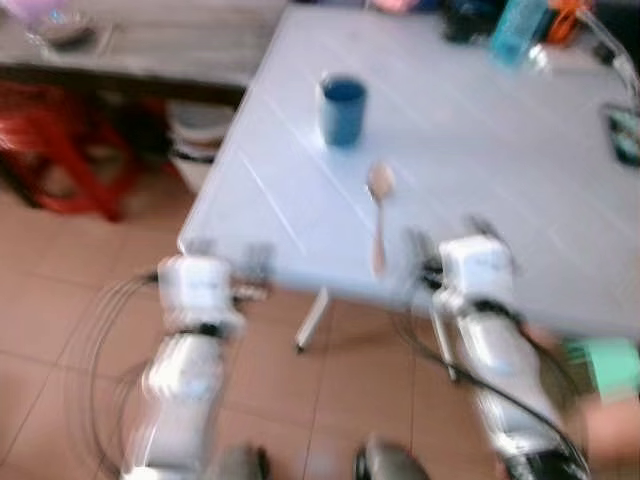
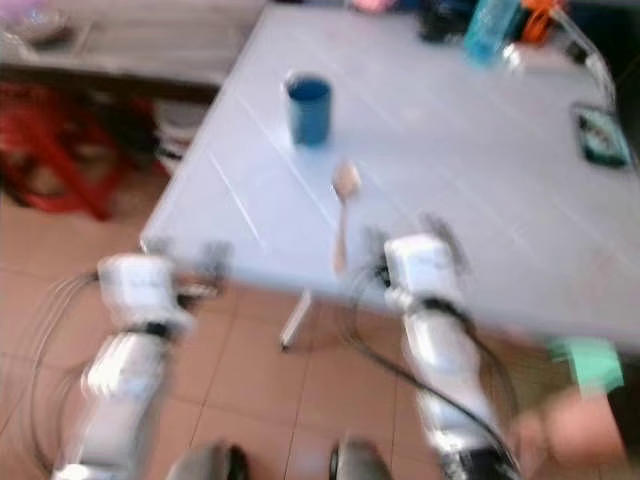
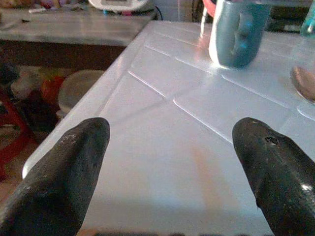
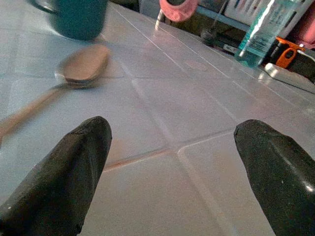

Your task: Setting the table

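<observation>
The left gripper (image 3: 170,172) (jaws wide, empty) hovers at the table (image 1: 480,150) edge. The mug (image 1: 343,110) stands beyond the metal spoon (image 1: 379,215). The right gripper (image 4: 172,172), also wide, should approach the spoon handle low and square.

Both head views are motion-blurred. The far clutter on the table (image 1: 480,150) is smeared beyond naming, apart from a turquoise bottle (image 1: 518,28) cut by the top edge. At the near right, a blurred green-and-pinkish shape (image 1: 605,385) runs off frame, unidentifiable.
</observation>
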Controlling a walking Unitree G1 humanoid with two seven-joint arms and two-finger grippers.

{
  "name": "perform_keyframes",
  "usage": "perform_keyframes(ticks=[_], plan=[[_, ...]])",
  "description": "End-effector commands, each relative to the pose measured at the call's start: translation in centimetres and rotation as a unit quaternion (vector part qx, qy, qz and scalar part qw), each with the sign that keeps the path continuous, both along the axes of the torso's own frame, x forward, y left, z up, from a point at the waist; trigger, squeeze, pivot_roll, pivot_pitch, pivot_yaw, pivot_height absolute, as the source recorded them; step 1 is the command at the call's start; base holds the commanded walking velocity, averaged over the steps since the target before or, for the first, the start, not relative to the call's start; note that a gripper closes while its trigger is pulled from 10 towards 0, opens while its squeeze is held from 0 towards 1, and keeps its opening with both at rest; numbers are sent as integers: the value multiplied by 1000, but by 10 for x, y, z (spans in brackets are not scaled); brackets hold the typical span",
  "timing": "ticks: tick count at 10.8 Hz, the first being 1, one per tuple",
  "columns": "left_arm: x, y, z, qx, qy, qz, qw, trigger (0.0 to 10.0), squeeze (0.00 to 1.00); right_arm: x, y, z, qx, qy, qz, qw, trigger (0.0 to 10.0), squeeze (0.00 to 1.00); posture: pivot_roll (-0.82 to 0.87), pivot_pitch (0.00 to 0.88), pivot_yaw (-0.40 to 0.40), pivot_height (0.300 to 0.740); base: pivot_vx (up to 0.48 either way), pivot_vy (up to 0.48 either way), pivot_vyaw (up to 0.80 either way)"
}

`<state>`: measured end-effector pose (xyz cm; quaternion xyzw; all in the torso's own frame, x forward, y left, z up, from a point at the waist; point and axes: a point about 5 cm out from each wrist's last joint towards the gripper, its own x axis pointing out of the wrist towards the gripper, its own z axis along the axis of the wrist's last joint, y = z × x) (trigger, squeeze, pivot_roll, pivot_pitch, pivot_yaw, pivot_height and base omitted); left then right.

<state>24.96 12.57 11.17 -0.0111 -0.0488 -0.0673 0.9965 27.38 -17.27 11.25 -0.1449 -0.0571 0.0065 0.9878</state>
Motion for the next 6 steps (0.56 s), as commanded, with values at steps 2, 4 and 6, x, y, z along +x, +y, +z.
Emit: perform_keyframes(ticks=[2, 4, 6], plan=[[-2, 17, 1, 16, -2, 29, 999, 10000, 0, -3, 14, 11, 21, -16, 28, 999, 10000, 0, -16, 174, -8, 740, 364, 0, 0], [-9, 36, 4, 37, -20, 88, 995, 10000, 0, -10, 14, 9, 27, -8, 43, 999, 10000, 0, -21, 174, -6, 740, 161, 0, 0], [-20, 59, 3, 48, -7, 137, 989, 10000, 0, -11, 17, 9, 43, 1, 46, 998, 10000, 0, -20, 190, -4, 740, 0, 0, 0]])
